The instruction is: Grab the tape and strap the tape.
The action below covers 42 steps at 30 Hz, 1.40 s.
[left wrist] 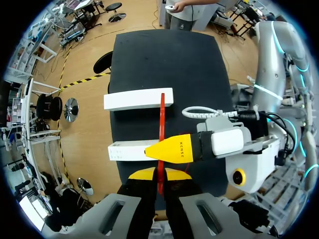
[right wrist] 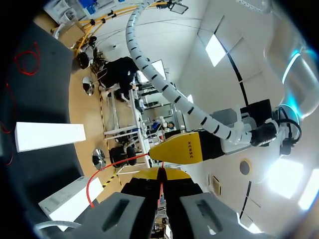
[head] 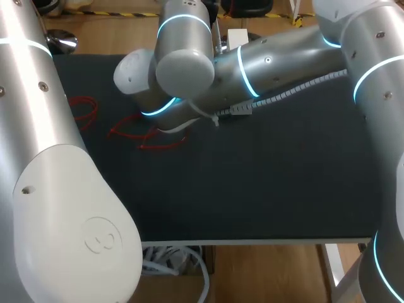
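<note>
The tape is a thin red strap (left wrist: 162, 117). In the left wrist view it runs from between my left gripper's (left wrist: 159, 173) closed yellow tips out over the dark table (left wrist: 164, 59). My right gripper (left wrist: 172, 149) crosses just ahead of those tips, touching the same strap. In the right wrist view the red strap (right wrist: 114, 167) curves away from my left gripper's yellow finger, right ahead of my right gripper (right wrist: 160, 172), which is shut on it. In the head view my right arm (head: 265, 69) hides both grippers.
Two long white boxes (left wrist: 138, 98) (left wrist: 127, 149) lie across the table under the strap. Loose red strap loops (head: 85, 107) (head: 154, 136) rest on the table's left part. My left arm (head: 50, 189) fills the near left.
</note>
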### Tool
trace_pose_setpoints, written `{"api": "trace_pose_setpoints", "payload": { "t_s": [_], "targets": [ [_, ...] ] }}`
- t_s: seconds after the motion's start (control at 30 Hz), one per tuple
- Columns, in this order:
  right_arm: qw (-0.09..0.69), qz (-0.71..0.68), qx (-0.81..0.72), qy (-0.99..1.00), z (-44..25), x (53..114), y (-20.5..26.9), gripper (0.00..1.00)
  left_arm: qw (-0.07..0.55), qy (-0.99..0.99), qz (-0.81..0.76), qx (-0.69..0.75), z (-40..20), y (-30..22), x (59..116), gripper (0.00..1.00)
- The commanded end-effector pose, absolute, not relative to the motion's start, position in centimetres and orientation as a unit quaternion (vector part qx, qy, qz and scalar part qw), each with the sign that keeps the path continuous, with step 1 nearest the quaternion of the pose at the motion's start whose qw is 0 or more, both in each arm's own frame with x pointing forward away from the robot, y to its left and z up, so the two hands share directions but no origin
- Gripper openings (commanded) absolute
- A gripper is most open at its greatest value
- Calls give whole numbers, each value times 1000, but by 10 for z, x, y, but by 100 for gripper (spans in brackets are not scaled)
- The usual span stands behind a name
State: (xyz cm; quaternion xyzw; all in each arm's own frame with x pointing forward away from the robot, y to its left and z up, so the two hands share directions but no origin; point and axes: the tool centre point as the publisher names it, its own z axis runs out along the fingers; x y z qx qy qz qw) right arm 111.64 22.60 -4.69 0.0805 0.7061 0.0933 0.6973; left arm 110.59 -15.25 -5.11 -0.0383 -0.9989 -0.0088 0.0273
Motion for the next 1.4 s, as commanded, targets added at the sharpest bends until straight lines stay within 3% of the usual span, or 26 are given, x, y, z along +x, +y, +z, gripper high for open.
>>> {"api": "trace_pose_setpoints", "payload": {
  "t_s": [0.03, 1.4],
  "targets": [
    [695, 93, 79, 708, -44, 1116, 227, 0, 28, -999, -11, -38, -50, -154, 1106, 0],
    [696, 102, 80, 706, -40, 1122, 229, 0, 28, -999, -11, -38, -50, -154, 1106, 0]
  ]
}}
